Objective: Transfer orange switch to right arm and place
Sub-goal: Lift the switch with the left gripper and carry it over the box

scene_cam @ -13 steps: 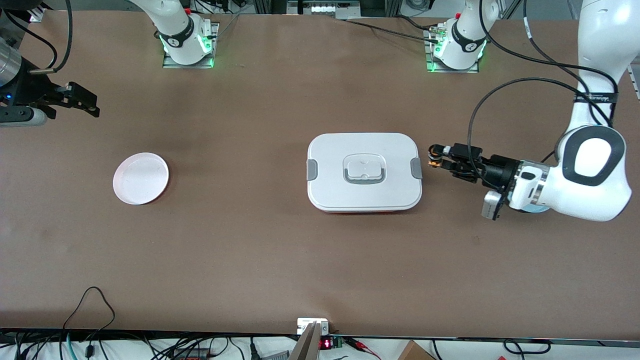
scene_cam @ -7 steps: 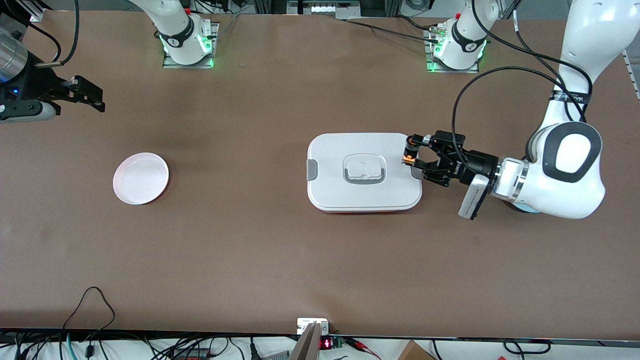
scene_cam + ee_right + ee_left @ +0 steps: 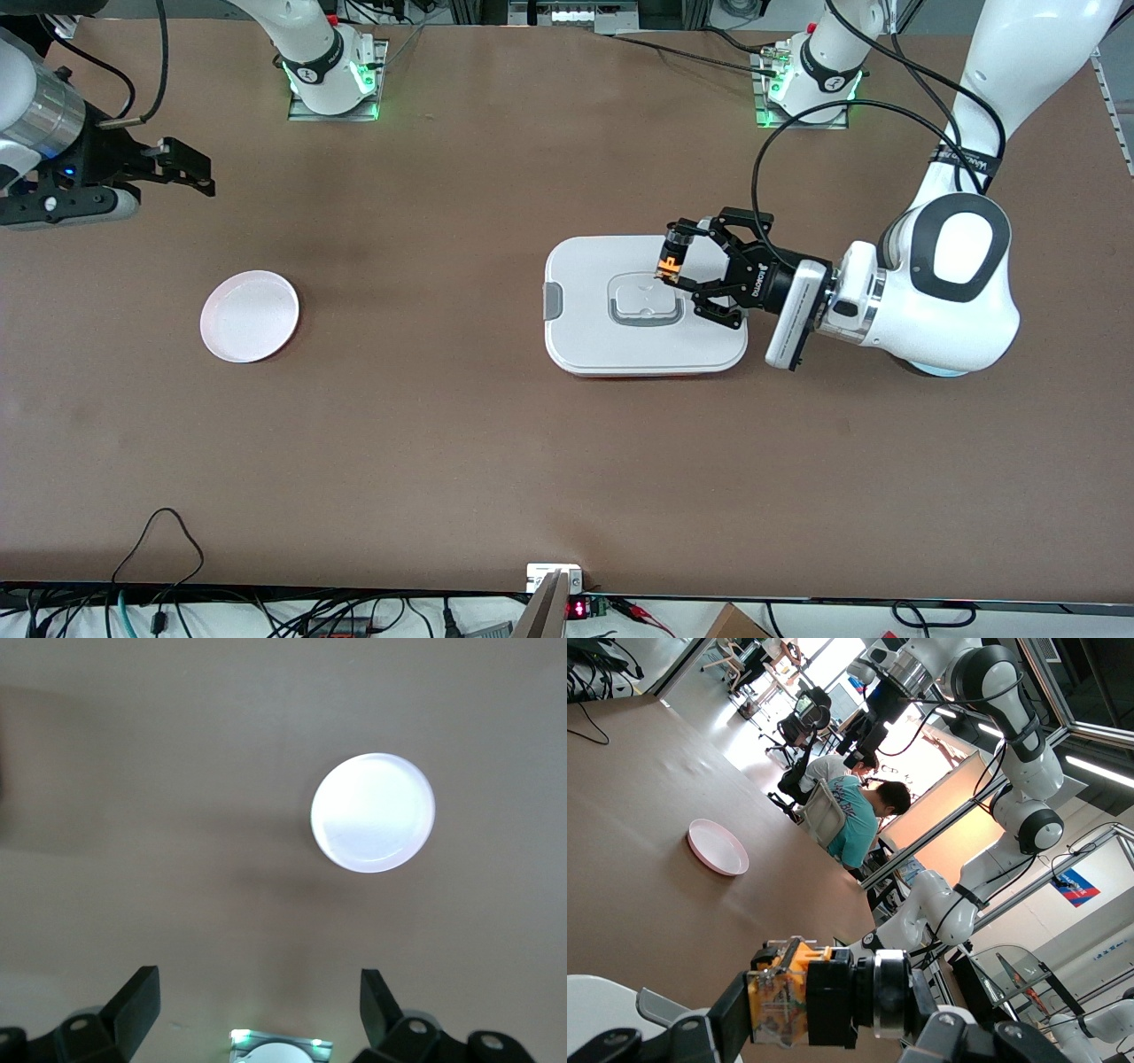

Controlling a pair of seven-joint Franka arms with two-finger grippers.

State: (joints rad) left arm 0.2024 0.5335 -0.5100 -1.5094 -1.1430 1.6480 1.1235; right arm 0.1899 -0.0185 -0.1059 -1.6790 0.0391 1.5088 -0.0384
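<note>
The orange switch (image 3: 669,265), a small black cylinder with an orange and tan block at one end, hangs over the lid of the white box (image 3: 592,340). My left gripper (image 3: 678,258) is shut on it and lies nearly level, pointing toward the right arm's end of the table. In the left wrist view the switch (image 3: 799,995) lies crosswise between the gripper's (image 3: 829,1012) black fingers (image 3: 732,1020). My right gripper (image 3: 188,168) hangs open and empty over the bare table at its own end. The right wrist view shows the gripper (image 3: 257,1003) with its fingers (image 3: 136,999) wide apart.
A round pink-white plate (image 3: 250,315) lies on the table toward the right arm's end, also in the left wrist view (image 3: 718,847) and the right wrist view (image 3: 373,812). The box lid has a grey handle (image 3: 645,301) and grey side latches. Cables trail along the table's front edge.
My left arm has carried the switch from beside the box to over its lid, toward the right arm's end. My right gripper has drifted a little toward the table's middle, still open.
</note>
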